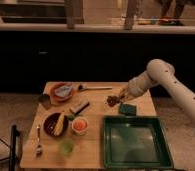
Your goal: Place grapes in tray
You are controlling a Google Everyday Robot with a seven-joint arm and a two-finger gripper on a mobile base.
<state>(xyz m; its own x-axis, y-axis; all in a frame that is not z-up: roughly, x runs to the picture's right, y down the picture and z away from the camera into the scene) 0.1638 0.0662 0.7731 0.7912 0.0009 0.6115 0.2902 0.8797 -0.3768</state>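
Note:
The grapes (112, 100), a small dark reddish-brown bunch, hang at the tip of my gripper (118, 96), well above the wooden table, right of its middle. The gripper is shut on them, and the white arm reaches in from the right. The dark-green tray (135, 144) lies empty at the table's front right, below and a little to the right of the grapes. A small green sponge (127, 108) sits between the grapes and the tray's far rim.
On the left are a dark bowl with yellow food (56, 124), an orange cup (80, 125), a green cup (67, 146), a fork (38, 140), an orange plate (62, 91), a spoon (96, 88) and a dark bar (79, 106). A dark counter stands behind the table.

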